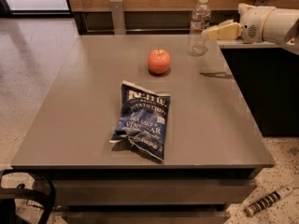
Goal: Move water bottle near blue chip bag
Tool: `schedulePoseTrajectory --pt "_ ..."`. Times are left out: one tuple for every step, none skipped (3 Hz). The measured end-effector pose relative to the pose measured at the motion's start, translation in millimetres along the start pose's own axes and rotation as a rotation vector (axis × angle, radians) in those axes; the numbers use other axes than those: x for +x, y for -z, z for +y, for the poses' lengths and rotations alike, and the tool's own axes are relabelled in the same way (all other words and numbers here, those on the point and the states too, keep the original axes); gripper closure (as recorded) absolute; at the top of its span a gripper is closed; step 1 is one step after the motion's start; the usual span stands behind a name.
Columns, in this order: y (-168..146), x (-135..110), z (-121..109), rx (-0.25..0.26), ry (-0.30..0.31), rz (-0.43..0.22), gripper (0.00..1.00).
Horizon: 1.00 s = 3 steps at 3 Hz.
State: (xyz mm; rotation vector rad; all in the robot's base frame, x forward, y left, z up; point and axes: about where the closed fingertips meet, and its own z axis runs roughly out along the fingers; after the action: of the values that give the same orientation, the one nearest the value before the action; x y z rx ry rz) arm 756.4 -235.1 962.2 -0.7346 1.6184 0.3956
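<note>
The water bottle is clear with a white cap and stands upright at the far right of the grey table. The blue chip bag lies flat near the table's front middle, well apart from the bottle. My gripper, cream-coloured on a white arm, reaches in from the right at bottle height, its tip just right of the bottle. It holds nothing that I can see.
A red apple sits between the bottle and the bag, left of the bottle. A dark cabinet stands against the table's right side. A wooden wall runs behind. A striped object lies on the floor at front right.
</note>
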Motion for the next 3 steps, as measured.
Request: schedulePoseTrajectory --pt "-25 -1 -3 -0.043 -0.067 -0.108 0.0" --pt "-54 3 -7 -0.069 -0.124 -0.194 0.0" --pt "-75 6 -10 -0.065 -0.149 -0.221 0.0"
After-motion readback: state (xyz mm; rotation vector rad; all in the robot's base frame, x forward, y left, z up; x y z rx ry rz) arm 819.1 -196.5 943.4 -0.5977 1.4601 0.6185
